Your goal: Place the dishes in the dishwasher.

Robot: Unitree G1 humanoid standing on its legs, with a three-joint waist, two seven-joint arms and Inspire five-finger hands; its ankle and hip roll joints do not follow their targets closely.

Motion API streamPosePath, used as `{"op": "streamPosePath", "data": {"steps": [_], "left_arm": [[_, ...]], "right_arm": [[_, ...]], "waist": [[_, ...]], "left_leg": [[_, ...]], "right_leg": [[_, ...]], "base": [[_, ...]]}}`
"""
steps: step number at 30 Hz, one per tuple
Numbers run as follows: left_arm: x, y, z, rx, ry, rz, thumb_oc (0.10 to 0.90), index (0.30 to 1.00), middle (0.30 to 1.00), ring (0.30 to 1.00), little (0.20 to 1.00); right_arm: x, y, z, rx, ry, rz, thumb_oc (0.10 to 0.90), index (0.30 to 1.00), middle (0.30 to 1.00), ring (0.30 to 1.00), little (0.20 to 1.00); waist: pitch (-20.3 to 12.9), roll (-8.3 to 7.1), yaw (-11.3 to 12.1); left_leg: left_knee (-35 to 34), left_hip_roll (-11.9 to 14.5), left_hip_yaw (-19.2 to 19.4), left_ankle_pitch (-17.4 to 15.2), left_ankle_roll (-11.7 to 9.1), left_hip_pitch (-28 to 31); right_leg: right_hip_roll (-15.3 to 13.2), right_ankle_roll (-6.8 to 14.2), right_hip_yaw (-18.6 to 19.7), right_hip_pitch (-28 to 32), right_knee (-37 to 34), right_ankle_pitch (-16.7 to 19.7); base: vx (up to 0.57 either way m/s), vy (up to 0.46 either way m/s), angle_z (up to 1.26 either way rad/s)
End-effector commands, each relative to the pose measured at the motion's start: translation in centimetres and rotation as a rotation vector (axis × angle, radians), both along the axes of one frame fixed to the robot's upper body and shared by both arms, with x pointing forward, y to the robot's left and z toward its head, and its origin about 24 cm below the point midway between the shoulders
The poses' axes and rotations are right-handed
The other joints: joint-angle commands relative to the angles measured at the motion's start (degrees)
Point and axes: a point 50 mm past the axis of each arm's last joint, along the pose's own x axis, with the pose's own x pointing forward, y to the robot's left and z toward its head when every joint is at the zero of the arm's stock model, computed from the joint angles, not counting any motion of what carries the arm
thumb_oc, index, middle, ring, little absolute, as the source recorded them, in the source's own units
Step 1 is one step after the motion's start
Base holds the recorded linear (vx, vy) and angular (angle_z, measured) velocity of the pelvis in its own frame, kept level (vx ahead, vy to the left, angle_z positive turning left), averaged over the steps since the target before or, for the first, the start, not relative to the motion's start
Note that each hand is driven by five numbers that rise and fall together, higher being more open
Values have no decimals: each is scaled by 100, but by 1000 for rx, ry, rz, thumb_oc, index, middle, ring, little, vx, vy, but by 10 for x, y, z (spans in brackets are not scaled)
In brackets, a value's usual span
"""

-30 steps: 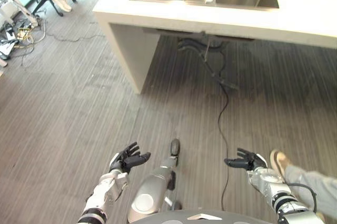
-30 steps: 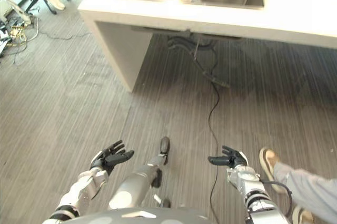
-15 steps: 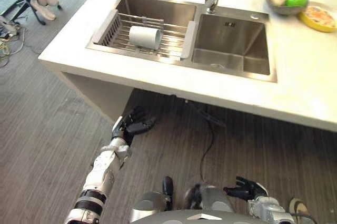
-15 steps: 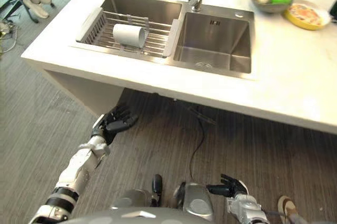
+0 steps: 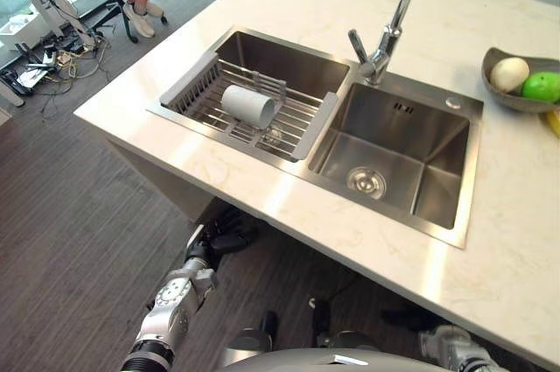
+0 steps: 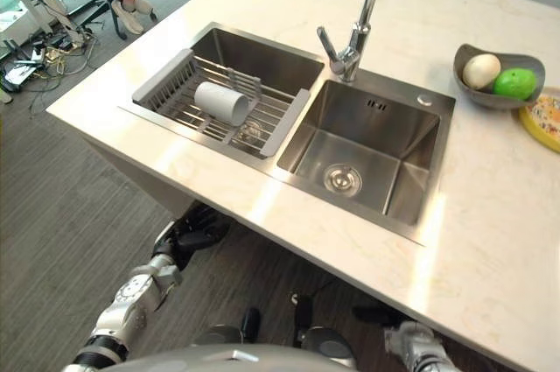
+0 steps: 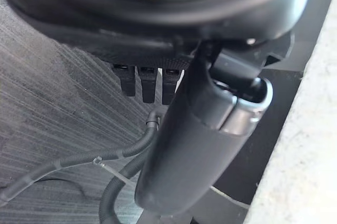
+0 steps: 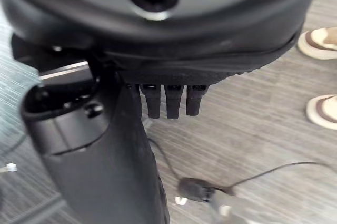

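- Pale counter holds a steel sink; a white cup lies sideways in its rack.
- Left hand hangs below the counter edge, fingers relaxed, empty.
- Right hand low, fingers straight.
- Likely approach step; next, raise a hand to the cup.

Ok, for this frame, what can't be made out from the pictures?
- Left robot hand: in both eye views its fingers reach under the counter edge, so their pose is unclear.
- Right robot hand: its wrist view shows just finger stubs past the dark bulk.
- White cup in the sink rack: contents not visible, as it lies on its side.
- Yellow plate: cut off by the right eye view's edge.
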Motion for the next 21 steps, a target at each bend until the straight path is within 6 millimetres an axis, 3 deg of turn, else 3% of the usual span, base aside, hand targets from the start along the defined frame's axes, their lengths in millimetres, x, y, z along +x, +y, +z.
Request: {"op": "streamPosePath", "data": {"steps": [1,3,4,6,7,8,9,10,11,13,14,15,16,17,18,19,20,21], "left_arm": [[26,6,28,64,-149,-45,800,900,900,900,900],[28,3,28,76,-148,-73,800,900,900,900,900],[30,1,31,71,-160,-82,800,900,900,900,900],[37,-3,39,70,-199,-91,800,900,900,900,900],[37,-3,39,70,-199,-91,800,900,900,900,900],[42,-5,46,74,-232,-97,800,900,900,900,900],[47,-7,60,90,-291,-112,800,900,900,900,900],[49,-6,65,108,-313,-114,800,900,900,900,900],[49,-6,65,108,-313,-114,800,900,900,900,900],[57,-10,78,111,-372,-120,800,900,900,900,900],[60,-9,83,123,-393,-115,800,900,900,900,900],[65,-10,92,124,-433,-115,800,900,900,900,900],[73,-21,109,137,-508,-160,800,900,900,900,900],[73,-21,109,137,-507,-161,800,900,900,900,900],[79,-19,122,177,-563,-164,800,900,900,900,900],[79,-15,129,192,-587,-158,800,900,900,900,900],[79,-11,133,207,-601,-148,800,900,900,900,900],[80,-13,138,200,-624,-153,800,900,900,900,900]], "right_arm": [[-32,-12,-2,-32,115,-13,800,900,900,900,900],[-36,-14,-2,-33,129,-28,800,900,900,900,900],[-37,-17,-1,-38,129,-32,800,900,900,900,900],[-31,-23,2,-53,110,-47,800,900,900,900,900],[-31,-23,2,-53,110,-47,800,900,900,900,900],[-31,-24,2,-58,107,-60,800,900,900,900,900],[-33,-26,2,-59,101,-86,800,900,900,900,900],[-36,-24,2,-53,107,-91,800,900,900,900,900],[-36,-24,2,-53,107,-91,800,900,900,900,900],[-44,-25,1,-48,115,-116,800,900,900,900,900],[-45,-26,2,-50,112,-132,800,900,900,900,900],[-43,-29,3,-53,109,-132,800,900,900,900,900],[-40,-27,3,-43,85,-161,800,900,900,900,900],[-40,-27,3,-43,85,-161,800,900,900,900,900],[-34,-20,1,-23,73,-151,800,900,900,900,900],[-29,-16,0,-5,61,-130,800,900,900,900,900],[-26,-10,-2,11,55,-108,800,900,900,900,900],[-25,-6,-3,23,53,-91,800,900,900,900,900]], "waist": [[-59,-106,35],[-7,-120,-45],[49,-126,-93],[170,-123,-152],[170,-123,-152],[163,-137,-169],[166,-154,-160],[149,-123,-156],[149,-123,-156],[97,-66,-241],[86,-58,-288],[28,25,-303],[-106,100,-396],[-105,88,-380],[-93,120,-409],[-44,104,-359],[-8,97,-320],[65,105,-391]], "left_leg": [[98,-385,-224,-36,63,-274],[765,-426,84,-310,-14,-555],[1270,-445,420,-375,-85,-808],[1881,-179,888,-263,-199,-1223],[1881,-179,888,-263,-199,-1223],[1737,34,957,-286,-190,-1294],[1404,525,769,-35,-253,-1345],[1212,703,557,165,-304,-1361],[1212,703,557,165,-304,-1361],[786,1087,190,591,-497,-1403],[810,1204,250,653,-545,-1522],[723,1170,329,563,-553,-1428],[489,980,438,435,-601,-1234],[481,966,458,437,-593,-1221],[303,737,676,298,-506,-991],[230,705,866,259,-440,-874],[193,682,1027,252,-380,-841],[165,641,1010,274,-321,-780]], "right_leg": [[-623,515,-181,134,522,-502],[-770,525,-289,120,556,-562],[-859,515,-364,118,575,-565],[-1003,489,-407,93,648,-595],[-1003,489,-407,93,648,-595],[-1098,531,-434,110,645,-630],[-1223,621,-370,173,694,-718],[-1235,647,-283,177,733,-784],[-1235,647,-283,177,733,-784],[-1353,728,-162,282,785,-876],[-1477,786,-134,318,807,-911],[-1547,850,-69,364,812,-917],[-1793,960,29,300,1000,-645],[-1811,969,46,294,1005,-647],[-2100,955,40,26,1441,-97],[-2154,876,-117,-151,1681,22],[-2091,873,-237,-329,1896,52],[-1708,776,-15,-586,2093,-121]], "base": [[10,-60,11],[-33,-4,24],[-71,70,51],[-51,103,47],[19,126,20],[130,226,15],[191,323,16],[160,250,9],[135,214,-6],[162,305,-16],[173,419,-17],[257,611,-10],[211,487,-8],[242,649,-27],[110,437,-25],[121,541,-68],[38,297,-87],[22,194,-129]]}}
